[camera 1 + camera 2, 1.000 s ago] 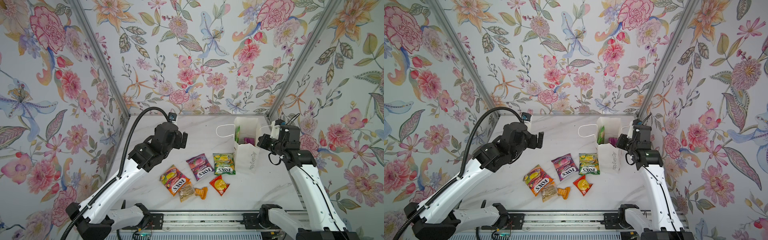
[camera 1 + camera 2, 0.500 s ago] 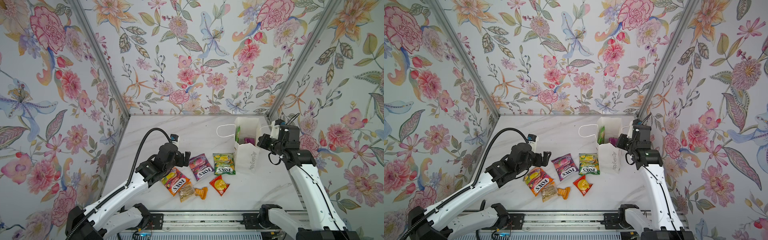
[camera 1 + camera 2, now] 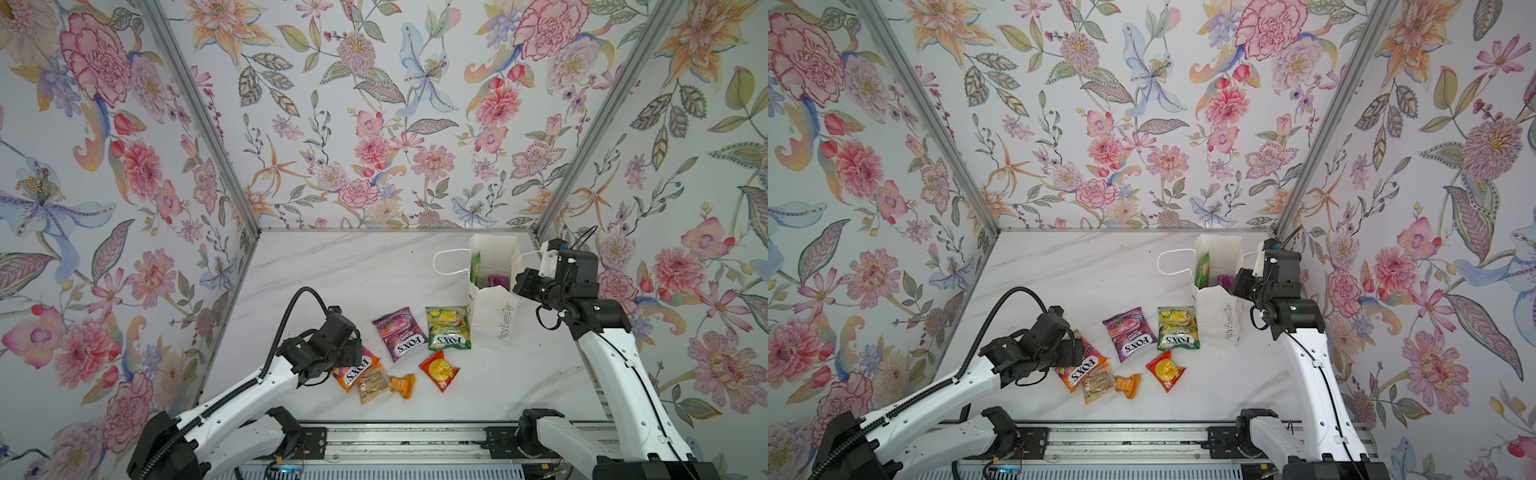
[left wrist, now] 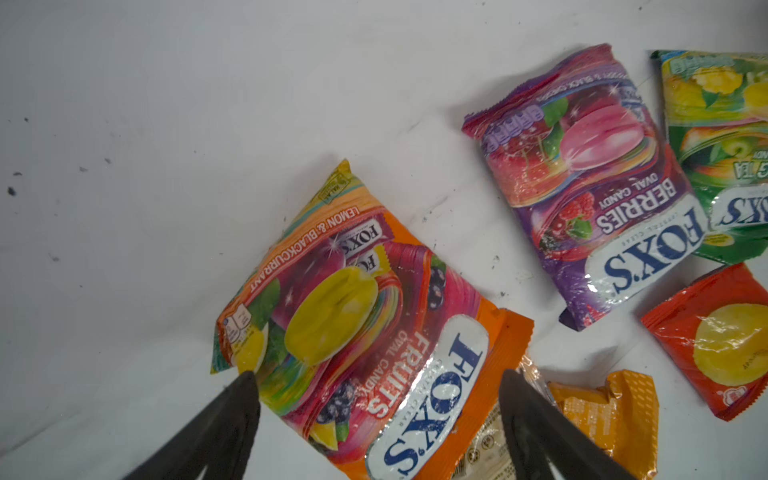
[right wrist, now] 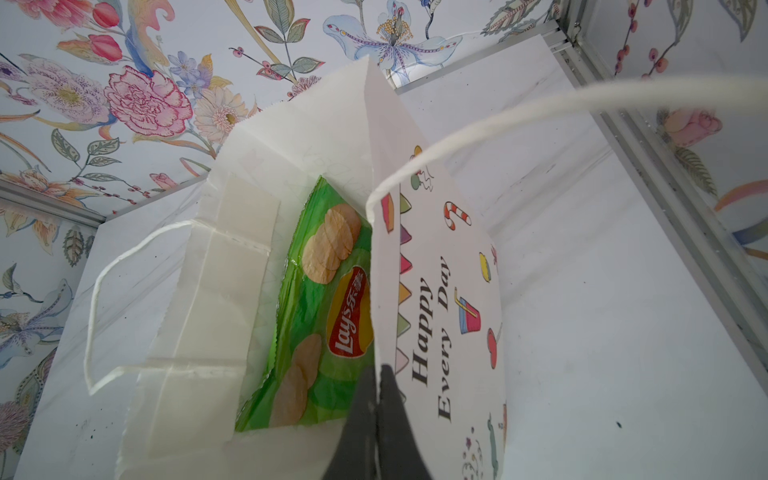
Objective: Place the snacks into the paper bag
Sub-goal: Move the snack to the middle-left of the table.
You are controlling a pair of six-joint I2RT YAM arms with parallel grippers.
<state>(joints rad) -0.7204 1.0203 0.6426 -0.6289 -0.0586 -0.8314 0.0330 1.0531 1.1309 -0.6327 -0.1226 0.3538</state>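
The white paper bag (image 3: 494, 320) (image 5: 440, 291) stands at the right. My right gripper (image 5: 380, 372) (image 3: 519, 283) is shut on its rim. Inside it are a green chips bag (image 5: 328, 311) and a purple pack (image 3: 496, 281). On the table lie the other snacks: an orange FOX'S bag (image 4: 374, 332) (image 3: 357, 372), a purple FOX'S bag (image 3: 401, 338), a green FOX'S bag (image 3: 448, 328), a red-orange sachet (image 3: 438, 370) and orange-wrapped bars (image 3: 403, 384). My left gripper (image 4: 376, 380) (image 3: 351, 353) is low over the orange bag, open, one finger at each side of it.
A tan bar (image 3: 374, 384) touches the orange FOX'S bag beside one left finger. The bag's cord handle (image 3: 446, 262) loops out to the left. Floral walls enclose the white marble table (image 3: 332, 270) on three sides.
My left arm has swung forward and down from mid-air onto the orange FOX'S bag. Its jaws have narrowed slightly. The right arm and paper bag have not moved.
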